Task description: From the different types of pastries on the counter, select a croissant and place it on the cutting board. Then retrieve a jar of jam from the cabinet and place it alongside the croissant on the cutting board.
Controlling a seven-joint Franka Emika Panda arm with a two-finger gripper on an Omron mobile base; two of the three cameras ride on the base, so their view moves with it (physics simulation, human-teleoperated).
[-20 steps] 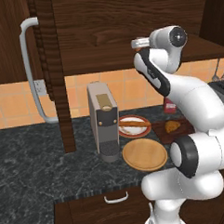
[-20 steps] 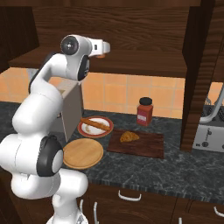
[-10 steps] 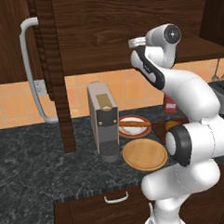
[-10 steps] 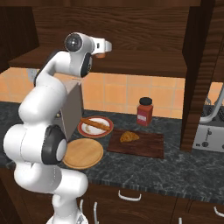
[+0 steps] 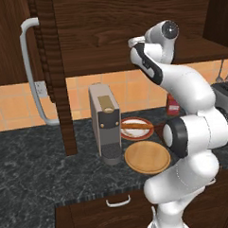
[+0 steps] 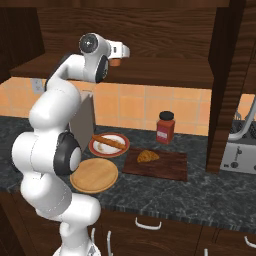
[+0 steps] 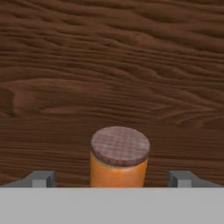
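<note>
Orange tiled wall (image 6: pixel 135 107) behind, a toaster (image 6: pixel 241 150) at right, dark wood drawers (image 5: pixel 100 216) below.

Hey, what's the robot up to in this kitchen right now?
The arm is reaching up into the cabinet for the jam jar. Its hand is open, with a finger on each side of the jar, not yet closed on it. Down on the counter, the croissant already lies on the cutting board, so the jam is what's left.

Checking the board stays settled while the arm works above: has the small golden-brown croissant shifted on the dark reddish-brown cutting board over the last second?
No. The small golden-brown croissant lies on the same left part of the dark reddish-brown cutting board, below the red bottle, as before.
</note>
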